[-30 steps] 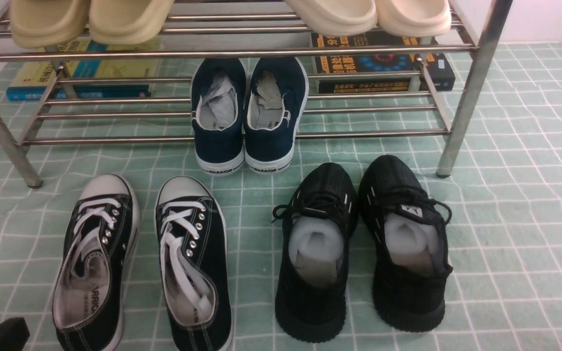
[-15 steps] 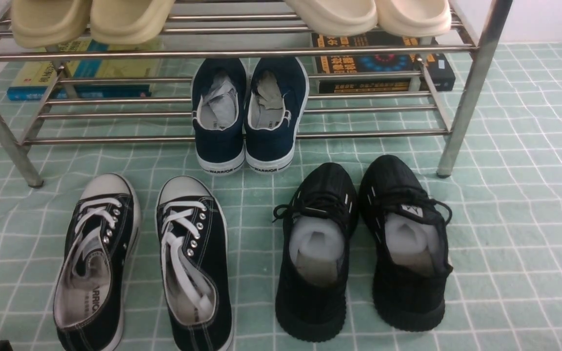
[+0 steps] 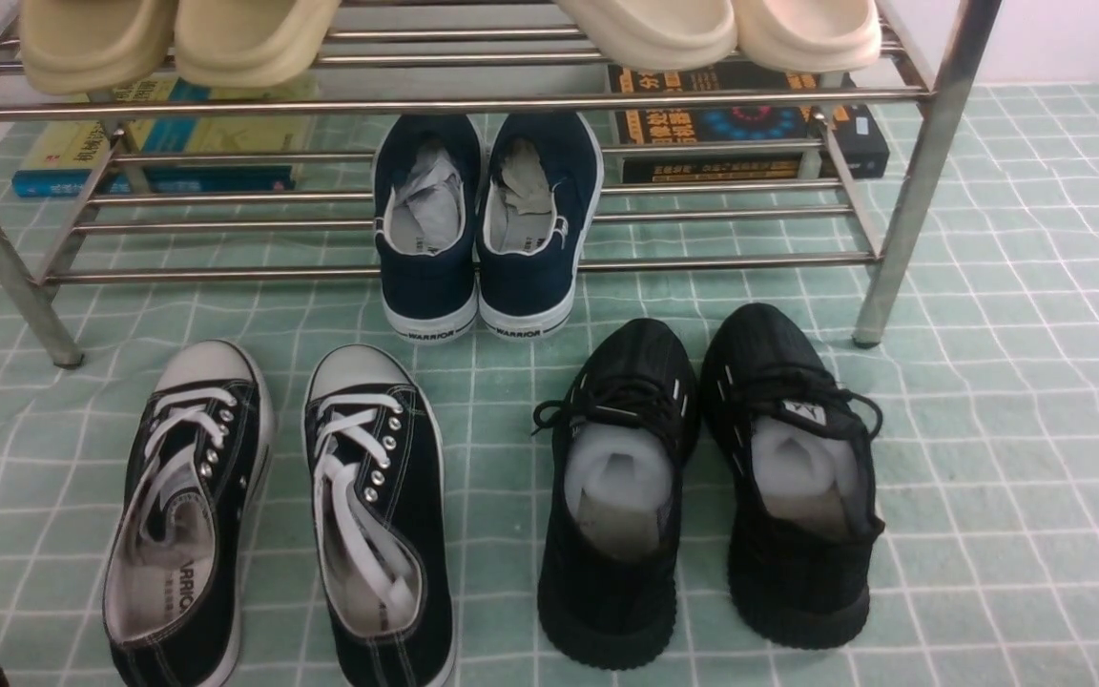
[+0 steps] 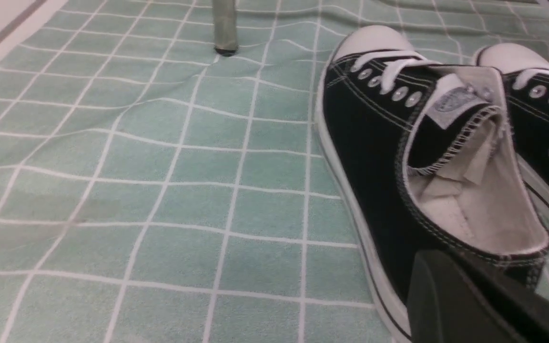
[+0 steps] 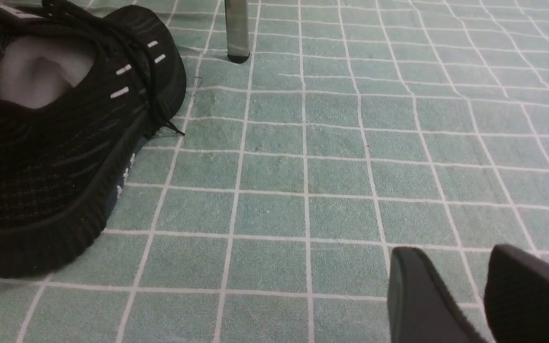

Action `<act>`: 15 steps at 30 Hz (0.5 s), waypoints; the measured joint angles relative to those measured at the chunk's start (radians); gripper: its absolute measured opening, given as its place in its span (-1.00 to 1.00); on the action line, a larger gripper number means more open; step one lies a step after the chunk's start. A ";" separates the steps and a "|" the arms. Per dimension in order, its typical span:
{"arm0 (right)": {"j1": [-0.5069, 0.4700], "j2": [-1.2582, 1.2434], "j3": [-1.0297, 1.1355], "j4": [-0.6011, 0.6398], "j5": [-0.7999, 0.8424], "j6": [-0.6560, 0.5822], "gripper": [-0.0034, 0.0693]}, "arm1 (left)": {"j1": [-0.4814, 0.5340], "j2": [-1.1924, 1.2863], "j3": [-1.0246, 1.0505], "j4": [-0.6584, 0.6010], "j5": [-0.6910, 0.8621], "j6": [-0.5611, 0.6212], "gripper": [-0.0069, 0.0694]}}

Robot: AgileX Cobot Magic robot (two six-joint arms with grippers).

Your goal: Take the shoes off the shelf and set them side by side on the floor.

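Both shoes [image 3: 278, 515] are sitting side by side on the floor [image 3: 988, 477], left gripper [image 4: 484, 305] clenched empty, right gripper [image 5: 484, 295] slightly parted, so probably nothing's left but parking.

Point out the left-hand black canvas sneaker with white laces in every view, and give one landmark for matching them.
Front view: left canvas sneaker lies at lower left on the green grid floor, toe toward the shelf.
Left wrist view: same sneaker fills the right half, its partner at the frame edge.
Right wrist view: not in it; only a black knit sneaker shows.
Shared landmark: the shelf's chrome legs; left leg, right leg.
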 joint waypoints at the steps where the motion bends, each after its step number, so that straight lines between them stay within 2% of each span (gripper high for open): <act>1: 0.000 0.000 0.000 0.000 0.000 0.000 -0.25 | -0.016 0.000 0.000 0.001 0.000 0.000 -0.77; 15: 0.000 0.000 0.000 0.000 0.000 0.000 -0.25 | -0.008 0.000 0.000 0.007 0.000 -0.016 -0.77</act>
